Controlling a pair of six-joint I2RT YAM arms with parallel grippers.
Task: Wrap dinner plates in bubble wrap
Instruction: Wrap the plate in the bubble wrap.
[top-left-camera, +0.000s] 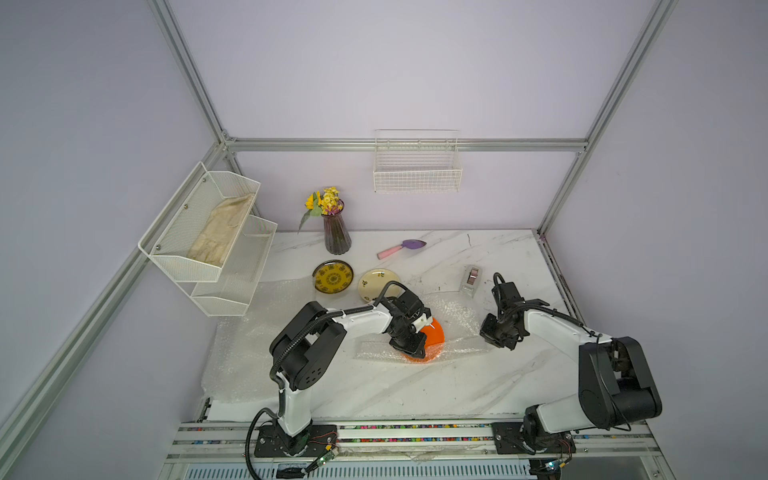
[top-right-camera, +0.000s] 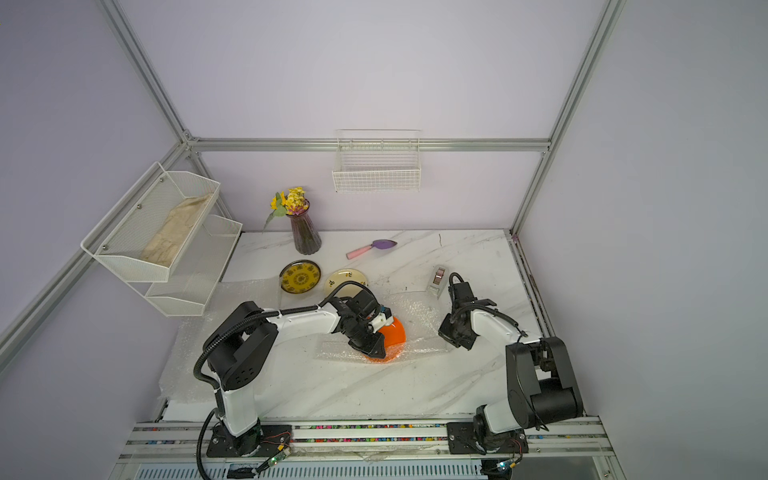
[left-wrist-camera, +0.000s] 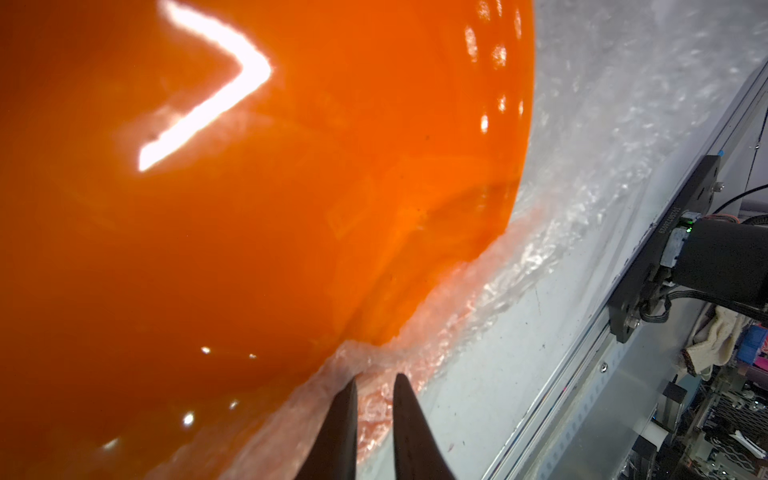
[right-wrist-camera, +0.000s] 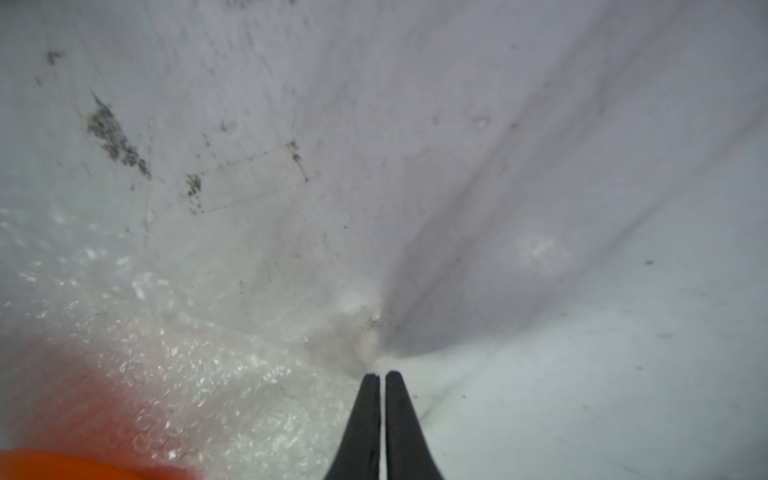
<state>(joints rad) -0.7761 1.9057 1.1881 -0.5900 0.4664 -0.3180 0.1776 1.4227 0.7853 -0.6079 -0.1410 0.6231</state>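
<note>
Leftmost, the yellow plate (top-left-camera: 333, 277) and cream plate (top-left-camera: 376, 283) lie bare behind the wrapping spot. The left gripper (left-wrist-camera: 376, 380) pinches the bubble wrap (left-wrist-camera: 582, 166) at the orange plate's (left-wrist-camera: 249, 208) rim, mid-table; if that glossy plate slips, the fold springs open. The right gripper (right-wrist-camera: 382, 374), nearly shut just beside the wrap's edge, holds nothing. Bare table (top-left-camera: 415, 386) lies in front; the tape dispenser (top-left-camera: 471, 278) crowds its far side.
</note>
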